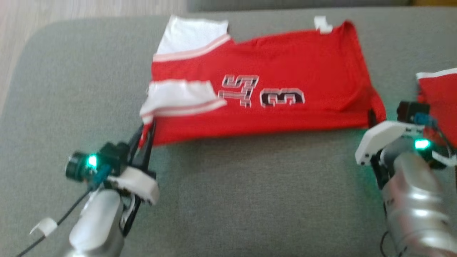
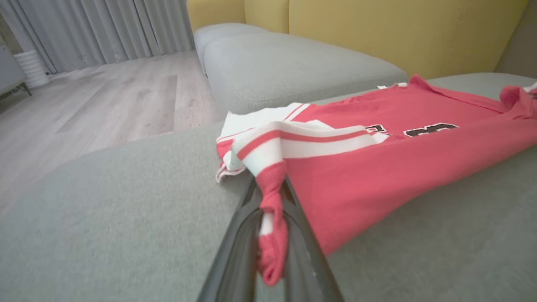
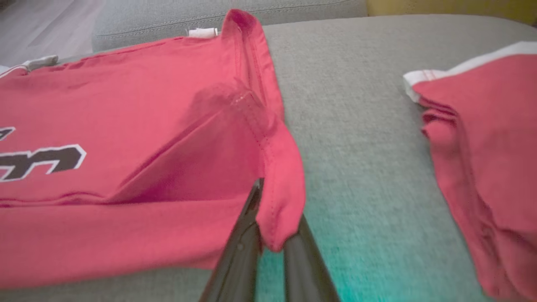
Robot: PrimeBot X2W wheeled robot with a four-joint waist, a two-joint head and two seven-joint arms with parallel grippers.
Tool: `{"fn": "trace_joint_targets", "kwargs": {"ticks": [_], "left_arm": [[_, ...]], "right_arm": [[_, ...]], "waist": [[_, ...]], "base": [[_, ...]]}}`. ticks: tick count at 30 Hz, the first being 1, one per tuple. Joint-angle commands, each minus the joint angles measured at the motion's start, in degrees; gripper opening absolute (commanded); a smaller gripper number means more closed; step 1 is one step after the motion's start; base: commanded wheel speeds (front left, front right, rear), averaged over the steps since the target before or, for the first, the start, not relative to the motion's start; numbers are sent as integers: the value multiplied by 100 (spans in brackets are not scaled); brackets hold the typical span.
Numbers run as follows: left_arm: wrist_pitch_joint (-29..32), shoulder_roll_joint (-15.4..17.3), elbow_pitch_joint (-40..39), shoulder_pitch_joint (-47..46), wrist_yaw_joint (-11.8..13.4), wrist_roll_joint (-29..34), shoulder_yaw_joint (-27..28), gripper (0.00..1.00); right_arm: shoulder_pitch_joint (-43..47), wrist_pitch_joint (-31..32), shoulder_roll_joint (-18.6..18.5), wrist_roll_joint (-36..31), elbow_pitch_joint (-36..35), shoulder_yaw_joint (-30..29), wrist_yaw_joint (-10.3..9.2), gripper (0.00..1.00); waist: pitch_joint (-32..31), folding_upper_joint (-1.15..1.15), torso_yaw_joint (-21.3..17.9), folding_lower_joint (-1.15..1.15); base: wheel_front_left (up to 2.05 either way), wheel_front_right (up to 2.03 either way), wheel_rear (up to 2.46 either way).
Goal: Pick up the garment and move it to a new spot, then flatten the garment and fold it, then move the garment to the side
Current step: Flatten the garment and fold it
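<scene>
Garment (image 1: 285,64) pinched by left gripper (image 1: 147,128), right gripper (image 1: 372,117); second garment (image 1: 441,96) apart.

Red numbered garment (image 1: 285,71), partly folded

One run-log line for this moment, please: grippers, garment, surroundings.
left gripper: shut on jersey near-left corner | right gripper: shut on near-right corner | jersey: spread on grey cushion | second red garment: apart, at right

Grey sofa cushion (image 2: 105,218), yellow backrest (image 2: 377,29), pale wood floor (image 2: 117,96), grey curtains (image 2: 105,29).
</scene>
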Motion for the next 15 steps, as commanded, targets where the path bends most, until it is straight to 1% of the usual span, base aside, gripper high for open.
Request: {"fn": "trace_joint_targets", "kwargs": {"ticks": [1, 6, 9, 13, 15], "left_arm": [[66, 259, -129, 23, -32, -107, 223, 0], [346, 402, -247, 406, -96, -179, 145, 0], [560, 500, -453, 687, -120, -235, 95, 0], [811, 578, -889, 1083, -8, -334, 99, 0], [869, 572, -1003, 1181, 45, -371, 103, 0]], "right_arm": [[27, -92, -11, 137, -108, 152, -5, 0], [296, -48, -11, 370, -87, 225, -5, 0], [489, -47, -11, 627, -85, 350, -5, 0], [783, -179, -11, 1103, -210, 652, -5, 0], [895, -221, -11, 1235, -294, 740, -5, 0]], "waist": [[-275, 0, -131, 1], [-519, 0, -246, 1], [-628, 0, -321, 1], [-692, 0, -397, 1], [-689, 0, -416, 1]], "base": [[0, 0, 0], [0, 0, 0], [0, 0, 0], [0, 0, 0], [0, 0, 0]]}}
